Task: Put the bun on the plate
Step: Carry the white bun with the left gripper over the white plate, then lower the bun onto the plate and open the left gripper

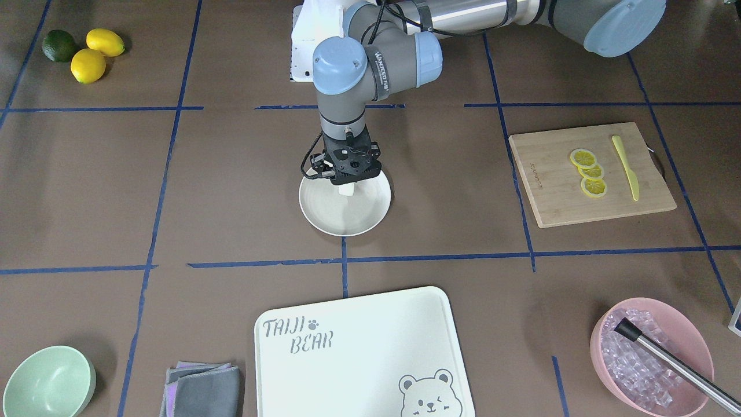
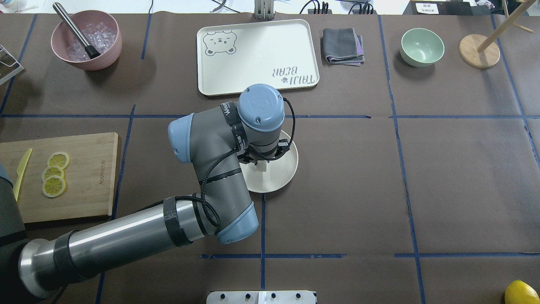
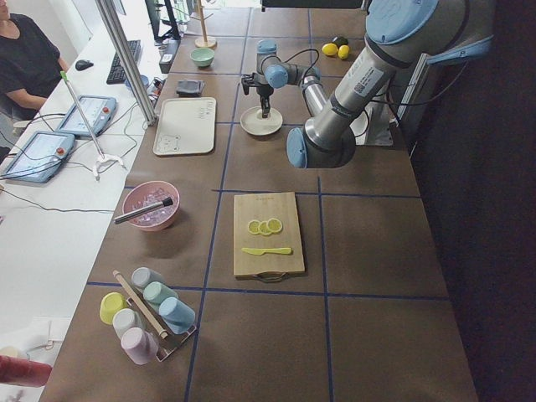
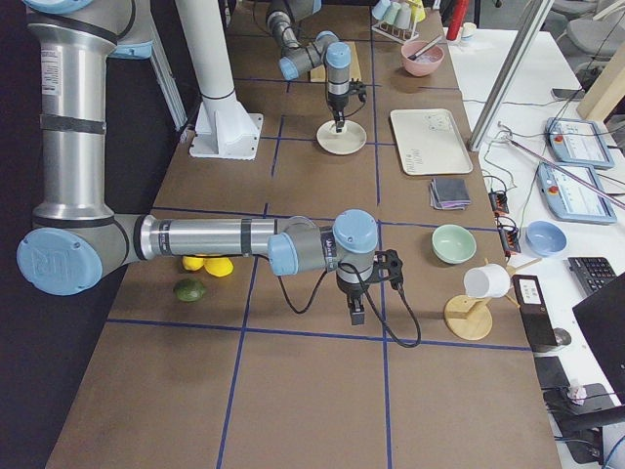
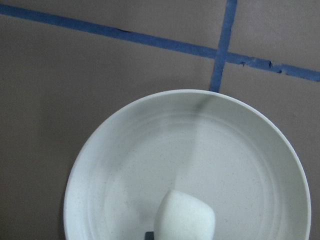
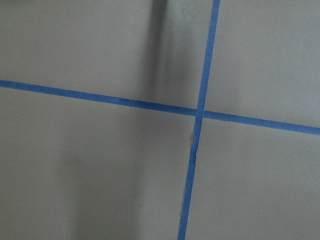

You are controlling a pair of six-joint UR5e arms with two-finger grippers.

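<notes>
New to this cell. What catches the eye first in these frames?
The left gripper hangs over the plate at table centre, with the bun at its fingertips. Next comes the colour: yellow lemon slices on the wooden board to the robot's left, and a pink bowl of ice at the far left corner.

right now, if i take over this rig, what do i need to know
Left gripper: shut on the bun, holding it over the plate, seemingly just clear of its surface.
Right gripper: hangs over bare table, far from the plate; open or shut cannot be told.
Done: bun grasped and positioned above the plate.
Left: lower, release, withdraw.
</notes>
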